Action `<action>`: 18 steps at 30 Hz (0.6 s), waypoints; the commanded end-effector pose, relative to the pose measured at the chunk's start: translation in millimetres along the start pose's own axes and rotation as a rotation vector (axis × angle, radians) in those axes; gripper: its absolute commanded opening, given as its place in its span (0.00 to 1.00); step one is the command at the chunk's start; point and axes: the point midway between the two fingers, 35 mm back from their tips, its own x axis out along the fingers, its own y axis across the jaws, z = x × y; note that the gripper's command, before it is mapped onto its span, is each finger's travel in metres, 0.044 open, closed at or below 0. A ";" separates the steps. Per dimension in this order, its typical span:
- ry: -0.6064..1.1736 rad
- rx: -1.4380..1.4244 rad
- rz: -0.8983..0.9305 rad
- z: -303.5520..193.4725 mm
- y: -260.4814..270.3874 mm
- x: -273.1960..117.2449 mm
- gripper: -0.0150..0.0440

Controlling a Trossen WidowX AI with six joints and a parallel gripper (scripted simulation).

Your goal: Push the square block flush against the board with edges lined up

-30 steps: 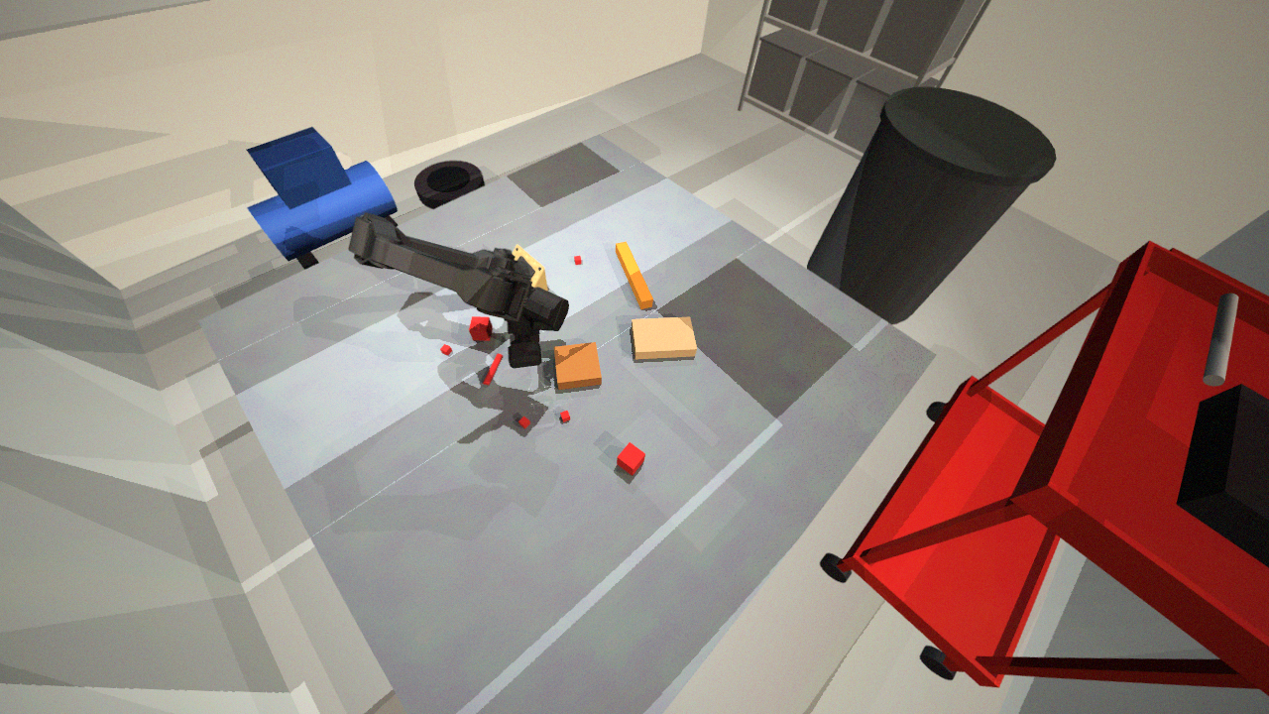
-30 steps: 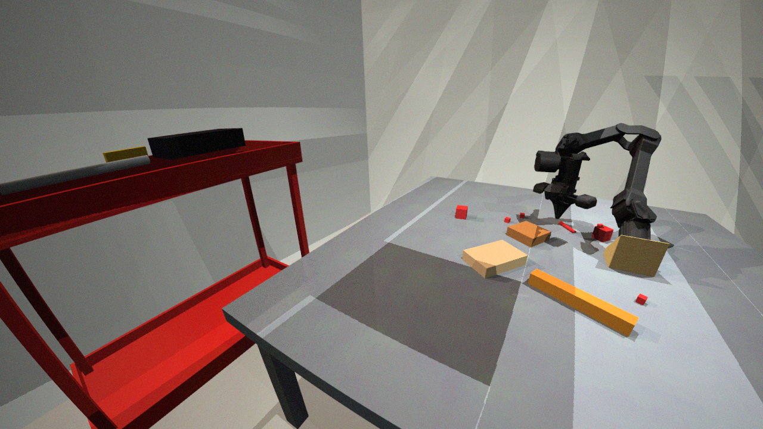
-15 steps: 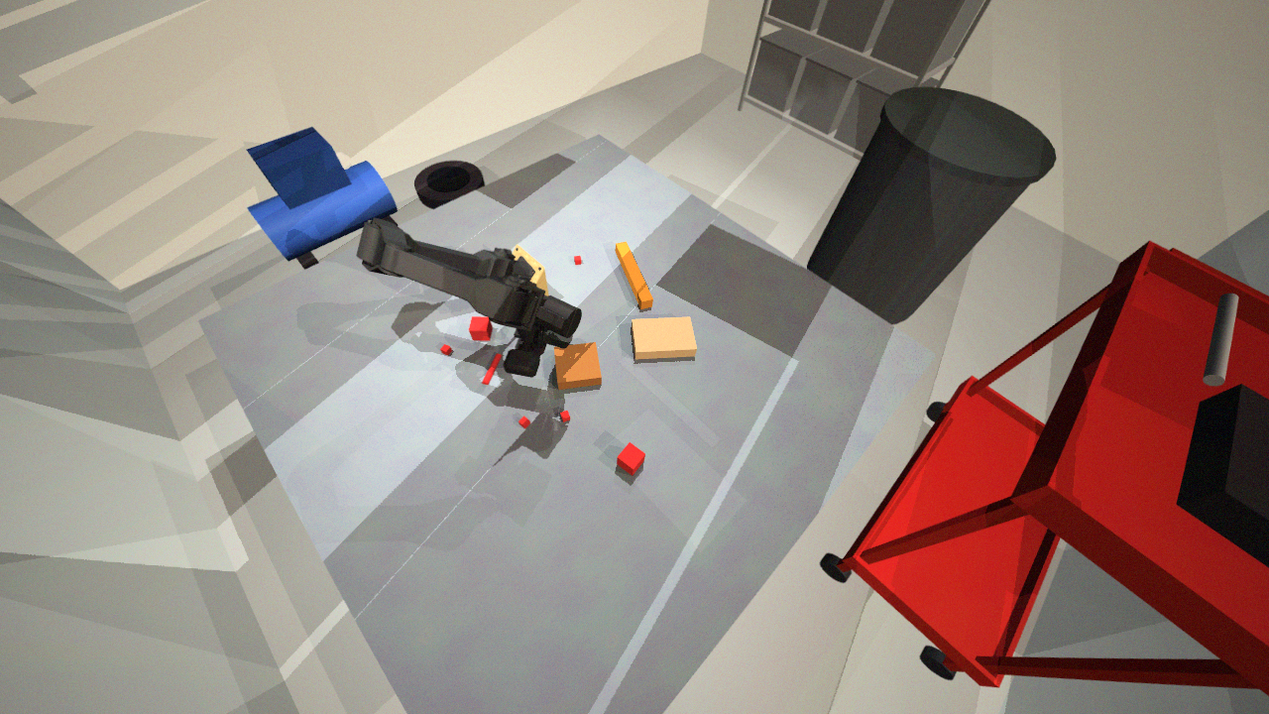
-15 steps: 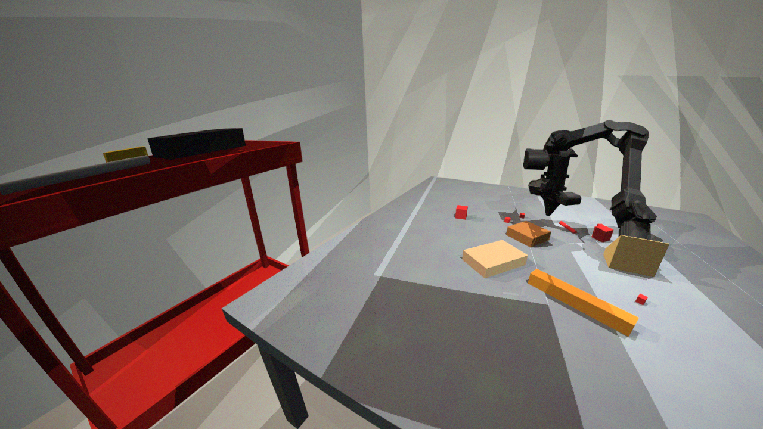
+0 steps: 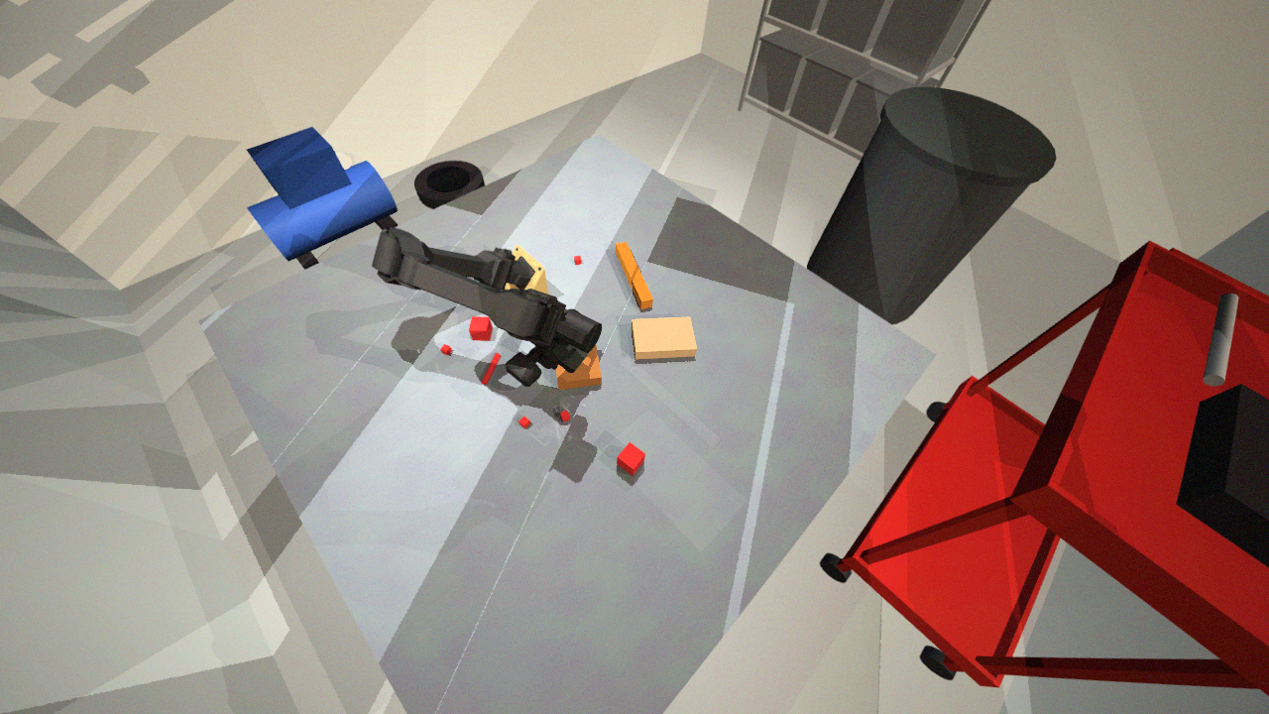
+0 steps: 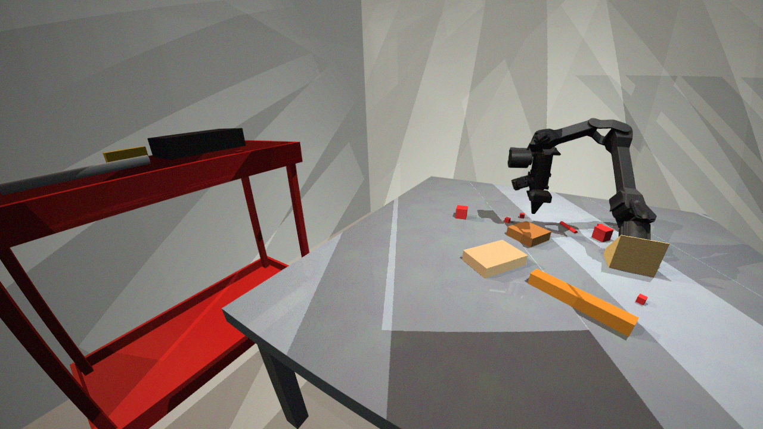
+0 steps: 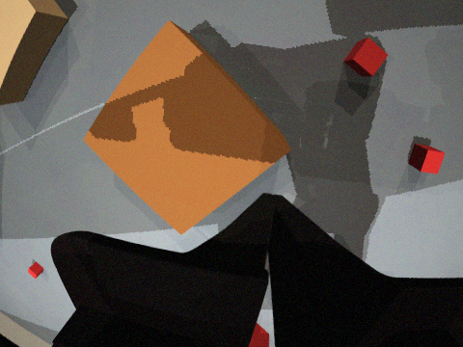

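Orange wood sits right under the action: the square block (image 5: 578, 371) (image 6: 528, 233) (image 7: 178, 145) lies flat on the desk (image 5: 674, 568) (image 6: 341, 298) (image 7: 53, 193), and above it hangs the pincer (image 5: 529, 380) (image 6: 535, 210) (image 7: 270, 203), pointing down, fingers drawn together at the tips and nothing held between them! The wrist view puts those tips close to one side of the block, while the exterior view shows them up off the desk. Next door, a pale tan slab (image 5: 663, 337) (image 6: 494, 257) (image 7: 12, 40) lies flat, with a strip of desk between it and the block, so no contact there. Just past the slab comes a long orange bar (image 5: 634, 275) (image 6: 581, 301), also flat and apart from the block. Which of those two counts as the board, I can't tell, but the block touches neither one! Over by the arm (image 5: 470, 289) (image 6: 623, 165), a red cube (image 5: 480, 328) (image 6: 602, 232) and a thin red rod (image 5: 491, 368) (image 6: 568, 227) lie near each other, and a yellowish wedge (image 5: 530, 269) (image 6: 637, 255) stands by the arm's foot. Way out on the block's far side from the bar, another red cube (image 5: 631, 458) (image 6: 461, 212) sits on its own, well apart.
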 end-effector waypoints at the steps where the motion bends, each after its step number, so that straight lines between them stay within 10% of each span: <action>1: -0.007 0.123 0.002 12.8 0.2 -0.8 0.25; 18: -0.020 0.696 0.005 65.9 7.4 2.9 0.25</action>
